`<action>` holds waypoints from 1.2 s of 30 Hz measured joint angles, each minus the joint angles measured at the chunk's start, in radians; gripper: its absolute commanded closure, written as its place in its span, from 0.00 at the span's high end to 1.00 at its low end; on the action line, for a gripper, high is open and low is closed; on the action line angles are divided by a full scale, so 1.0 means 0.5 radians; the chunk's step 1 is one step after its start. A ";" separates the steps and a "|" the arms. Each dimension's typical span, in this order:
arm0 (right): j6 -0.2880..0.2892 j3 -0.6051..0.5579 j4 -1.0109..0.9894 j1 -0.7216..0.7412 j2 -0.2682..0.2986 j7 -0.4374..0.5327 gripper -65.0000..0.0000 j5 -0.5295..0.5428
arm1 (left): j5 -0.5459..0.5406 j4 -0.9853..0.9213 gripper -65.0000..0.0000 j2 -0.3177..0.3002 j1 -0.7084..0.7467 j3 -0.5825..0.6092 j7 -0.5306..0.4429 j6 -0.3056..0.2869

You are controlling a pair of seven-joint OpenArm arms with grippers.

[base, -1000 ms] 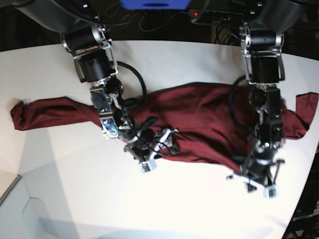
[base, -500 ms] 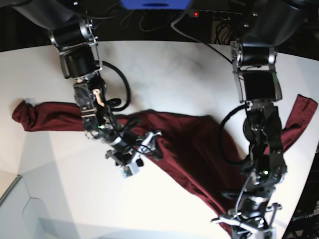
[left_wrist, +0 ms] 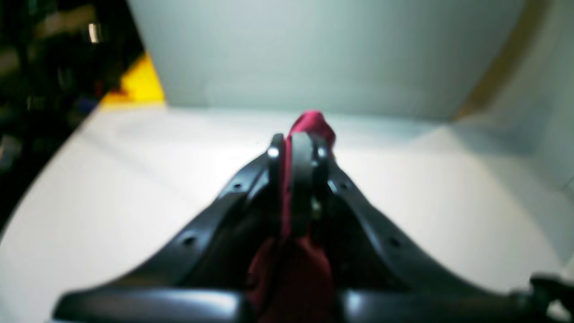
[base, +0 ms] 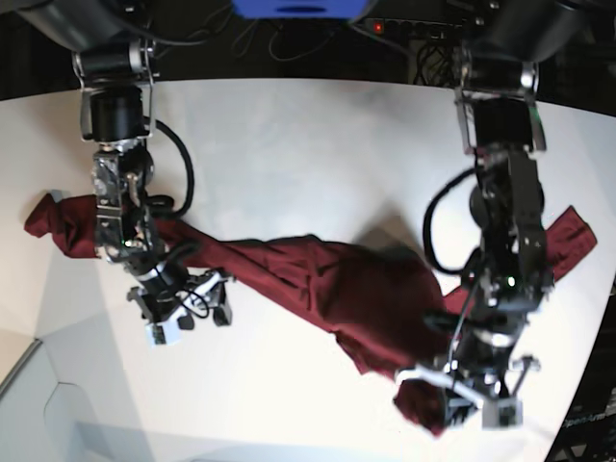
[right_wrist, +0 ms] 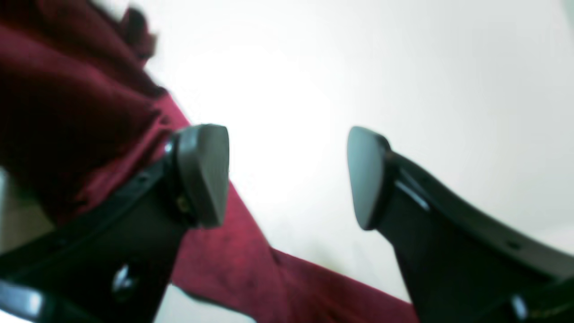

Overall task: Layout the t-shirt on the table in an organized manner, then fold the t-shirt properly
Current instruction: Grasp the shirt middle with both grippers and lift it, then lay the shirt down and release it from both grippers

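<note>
The maroon t-shirt (base: 356,294) lies bunched in a diagonal band across the white table (base: 318,144). One sleeve (base: 53,221) reaches the far left and the other (base: 573,231) the far right. My left gripper (base: 460,393), on the right of the base view, is shut on the t-shirt and holds a wad of it near the front edge. In the left wrist view a fold of cloth (left_wrist: 314,123) sticks out past the pinched fingers (left_wrist: 301,152). My right gripper (base: 190,322) is open beside the left part of the shirt. Its pads (right_wrist: 204,175) stand wide apart with only the table between them, and cloth (right_wrist: 67,112) lies to their left.
Black cables and a blue object (base: 298,8) sit behind the table's back edge. The table's curved edge (base: 582,385) runs close to the left gripper. A grey panel (base: 38,414) lies off the front left corner. A yellow patch (left_wrist: 139,85) shows beyond the table.
The left gripper has dragged the shirt's body toward the front edge and bunched it, then risen a good way. The open right gripper has moved left along the shirt.
</note>
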 measured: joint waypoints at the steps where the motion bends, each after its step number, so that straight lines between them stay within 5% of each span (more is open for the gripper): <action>1: -0.001 0.001 0.002 -0.005 0.000 -0.003 0.62 0.002 | -0.013 0.004 0.01 0.003 0.081 -0.031 -0.007 -0.012; 13: 0.008 0.007 0.007 -0.082 -0.096 0.015 0.63 0.009 | -0.028 0.175 0.04 -0.016 0.938 -0.483 0.020 -0.008; 21: 0.008 0.013 0.006 -0.101 -0.150 0.016 0.63 0.011 | -0.030 0.170 0.47 -0.024 1.179 -0.490 0.010 -0.007; 26: 0.008 0.014 0.006 -0.139 -0.150 0.012 0.63 0.005 | -0.032 0.171 0.65 -0.023 1.189 -0.490 -0.008 -0.006; 36: 0.008 0.013 0.006 -0.160 -0.145 0.017 0.63 0.007 | -0.031 -0.101 0.64 -0.018 0.840 -0.491 -0.021 -0.018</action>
